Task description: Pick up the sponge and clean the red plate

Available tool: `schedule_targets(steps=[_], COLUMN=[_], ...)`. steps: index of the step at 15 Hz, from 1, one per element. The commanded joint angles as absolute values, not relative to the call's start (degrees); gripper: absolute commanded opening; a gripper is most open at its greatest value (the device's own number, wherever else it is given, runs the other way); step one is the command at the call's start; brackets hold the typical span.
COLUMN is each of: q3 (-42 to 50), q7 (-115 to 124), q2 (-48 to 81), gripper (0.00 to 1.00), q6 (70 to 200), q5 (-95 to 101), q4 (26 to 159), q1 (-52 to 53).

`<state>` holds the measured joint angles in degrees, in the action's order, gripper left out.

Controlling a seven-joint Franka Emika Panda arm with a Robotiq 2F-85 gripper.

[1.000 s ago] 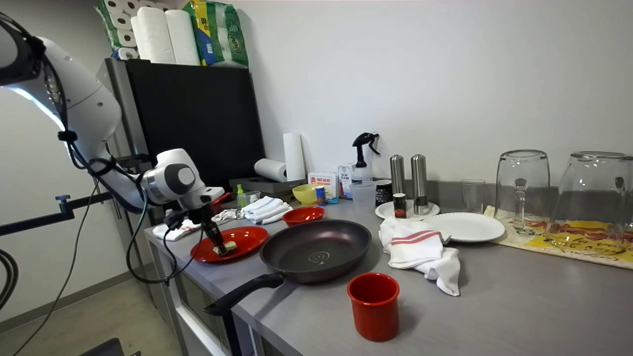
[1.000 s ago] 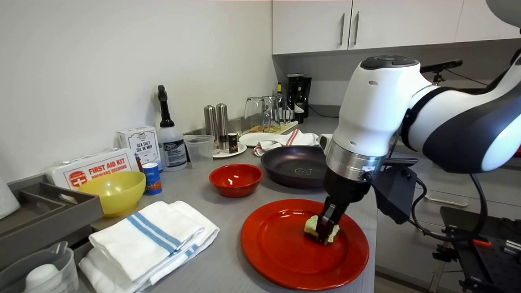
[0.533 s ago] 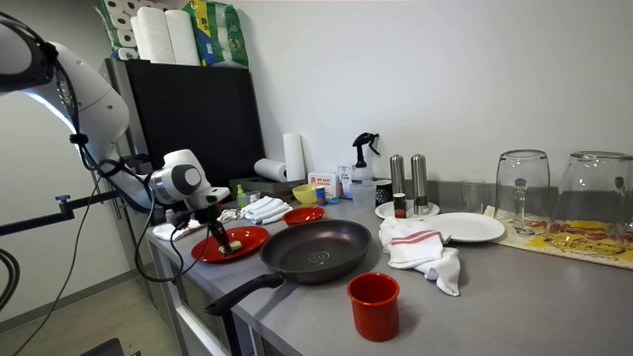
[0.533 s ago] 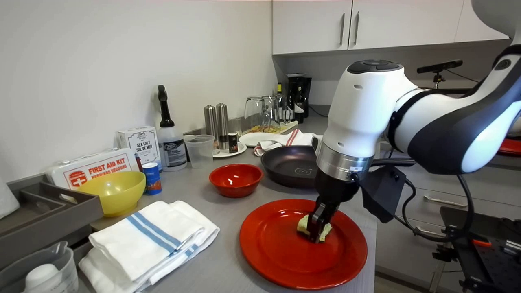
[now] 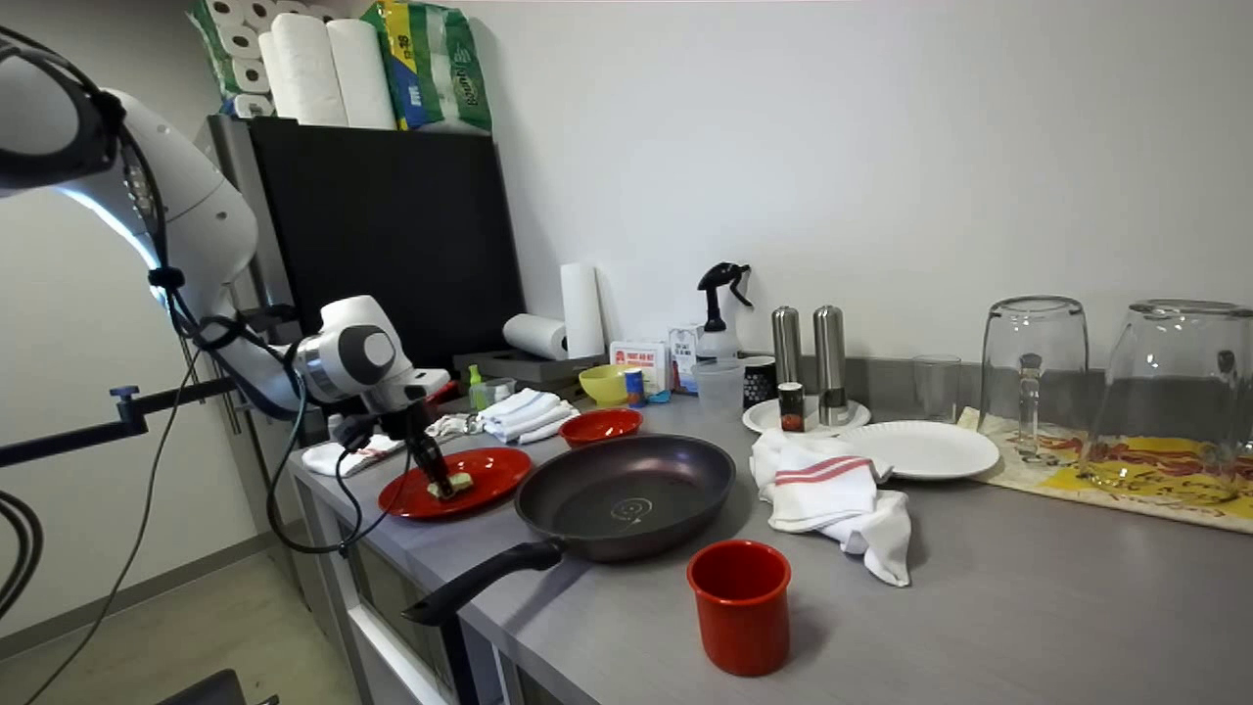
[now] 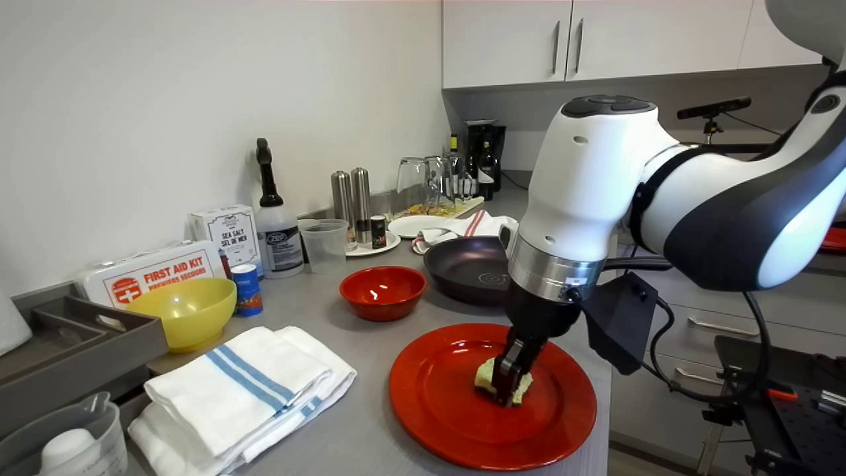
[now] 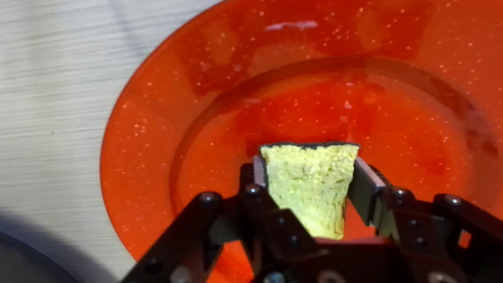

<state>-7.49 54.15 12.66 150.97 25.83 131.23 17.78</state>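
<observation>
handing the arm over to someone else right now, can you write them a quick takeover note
Gripper: shut on the sponge.
Sponge: over the inner, flat part of the red plate, apparently touching it.
Red plate: lying on the counter.
Done: sponge picked up and brought to the plate.
Left: wiping the plate; can't tell how much of it is already clean.

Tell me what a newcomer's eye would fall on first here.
Most likely the big white robot arm bent over the counter, its gripper shut on a yellowish sponge low at the glossy red plate. Next, perhaps, the black frying pan beside that plate, its handle poking out past the counter's edge.
</observation>
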Motion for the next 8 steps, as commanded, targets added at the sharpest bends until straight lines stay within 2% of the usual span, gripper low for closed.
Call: schedule_targets(steps=[1, 8], q3=[-8.1, -8.0], q7=[52.7, 51.7], q2=[13.7, 14.5], gripper=[0.27, 0.27], q6=[150.3, 149.6], q5=[23.7, 22.9], q4=[129.5, 128.3], q1=[19.2, 20.2])
